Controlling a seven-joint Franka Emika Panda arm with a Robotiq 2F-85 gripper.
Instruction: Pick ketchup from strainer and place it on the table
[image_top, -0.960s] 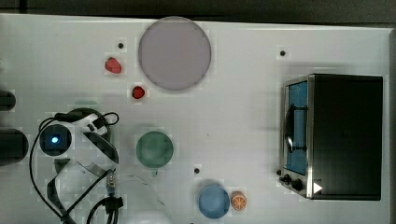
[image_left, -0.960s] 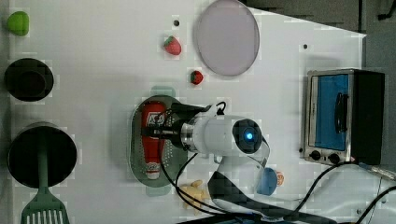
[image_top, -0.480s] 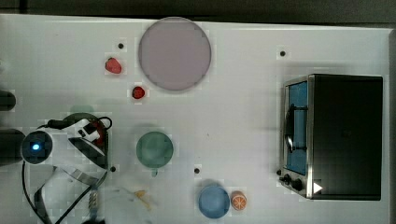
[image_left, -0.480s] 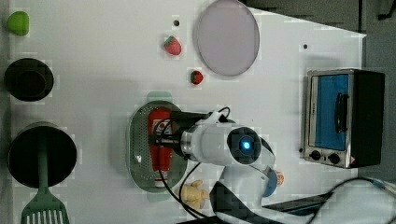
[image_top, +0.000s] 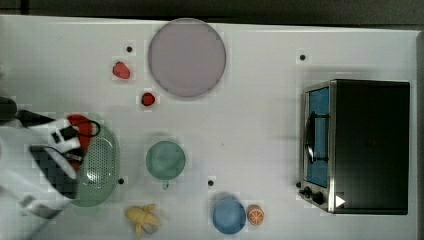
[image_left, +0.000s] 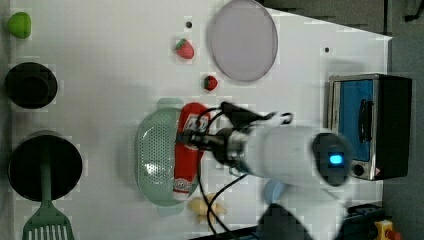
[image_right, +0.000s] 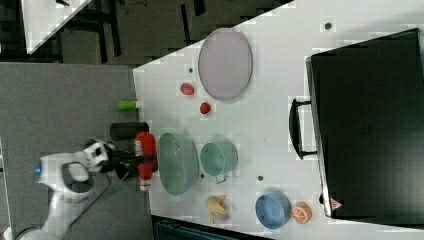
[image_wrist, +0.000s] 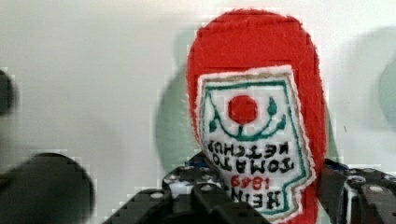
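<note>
The ketchup is clamped in the pincer, lifted out of the strainer. In the right view the red bottle hangs to the right view's left of the strainer, at the left border of the tabletop, beside a dark cylinder. In the wrist view the label faces the camera and the fingers press the bottle's sides.

In the top view the strainer sits near the top view's left edge, partly under the arm. Just beside it, toward the top view's right, stands a green cup. A banana, a blue bowl and an orange half line the top view's lower border. Two strawberries lie near a large round grey plate. A toaster oven fills the top view's right side. A wide bare stretch of white tabletop lies between the cup, the plate and the oven.

In the left view, at the left view's left border, are a green fruit, a black cup, a black pot and a green spatula; bare surface spreads between these and the strainer.
</note>
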